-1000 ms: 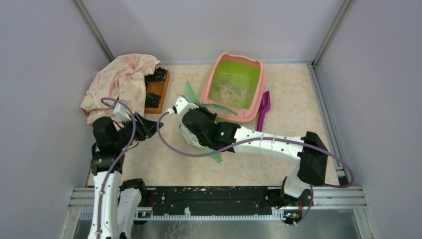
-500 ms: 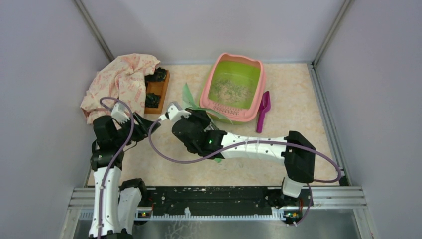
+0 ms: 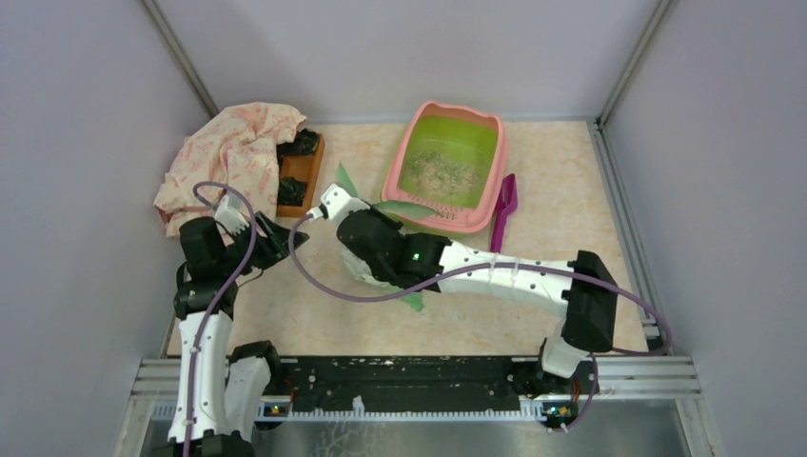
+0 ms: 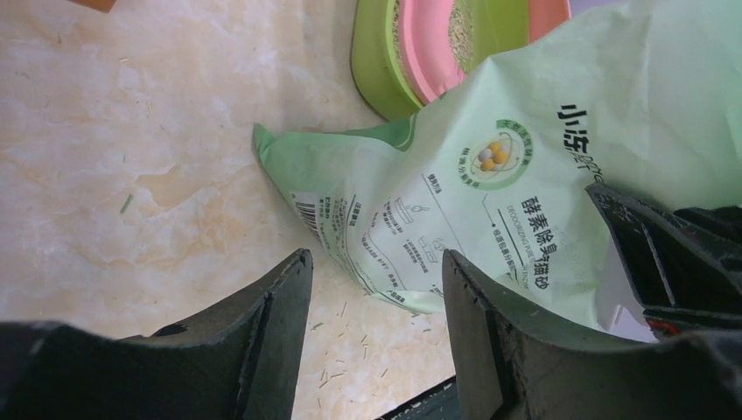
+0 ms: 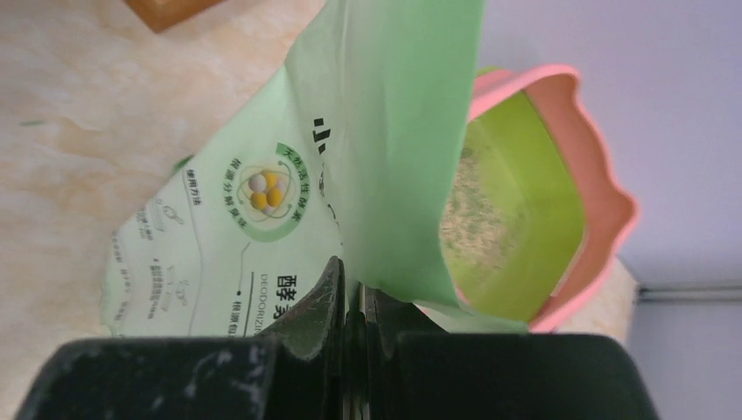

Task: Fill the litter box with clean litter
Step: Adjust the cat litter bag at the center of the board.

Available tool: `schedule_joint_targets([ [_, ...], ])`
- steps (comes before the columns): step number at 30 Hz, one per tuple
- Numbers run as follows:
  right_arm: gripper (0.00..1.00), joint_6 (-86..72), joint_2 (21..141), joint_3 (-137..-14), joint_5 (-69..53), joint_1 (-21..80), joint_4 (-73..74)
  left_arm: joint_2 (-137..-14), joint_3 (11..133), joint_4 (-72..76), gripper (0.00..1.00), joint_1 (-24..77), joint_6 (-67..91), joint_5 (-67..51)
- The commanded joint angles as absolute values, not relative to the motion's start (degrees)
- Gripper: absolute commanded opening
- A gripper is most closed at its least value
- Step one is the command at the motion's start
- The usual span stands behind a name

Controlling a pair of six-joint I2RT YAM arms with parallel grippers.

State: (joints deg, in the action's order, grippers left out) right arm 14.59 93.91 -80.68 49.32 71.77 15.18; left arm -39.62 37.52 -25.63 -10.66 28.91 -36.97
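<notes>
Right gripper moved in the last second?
Yes. The right gripper, shut on the bag, has shifted slightly left in the top view, away from the litter box.

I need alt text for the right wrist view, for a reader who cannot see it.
The right gripper is shut on a fold of the light green printed bag, which fills the middle of the view. Behind it, at right, the litter box shows its pink rim and lime-green inside with pale clean litter on its floor.

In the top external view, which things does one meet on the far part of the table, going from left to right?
pink patterned cloth → wooden tray → litter box → magenta scoop
</notes>
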Motion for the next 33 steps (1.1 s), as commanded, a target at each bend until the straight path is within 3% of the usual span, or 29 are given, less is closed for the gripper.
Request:
schedule_joint_targets([
  [1, 0.00, 3.4, 89.1, -87.4, 28.2, 66.1, 22.3, -39.0, 37.4, -22.9, 0.62, -11.0, 29.4, -40.4],
  [7, 0.00, -2.0, 89.5, -90.7, 7.1, 57.1, 27.9, -38.0, 34.8, -20.1, 0.61, -11.1, 30.8, -43.5],
  [14, 0.00, -4.7, 91.9, -93.8, -7.5, 52.5, 30.6, -38.1, 32.5, -16.4, 0.61, -11.0, 31.9, -45.7],
  [24, 0.00, -9.9, 96.6, -95.5, -23.1, 45.9, 31.9, -39.8, 31.6, -12.5, 0.61, -11.6, 32.4, -46.8],
  [33, 0.00, -11.2, 97.0, -94.1, -24.3, 45.4, 32.9, -42.1, 30.0, -7.7, 0.62, -13.3, 33.7, -49.0],
])
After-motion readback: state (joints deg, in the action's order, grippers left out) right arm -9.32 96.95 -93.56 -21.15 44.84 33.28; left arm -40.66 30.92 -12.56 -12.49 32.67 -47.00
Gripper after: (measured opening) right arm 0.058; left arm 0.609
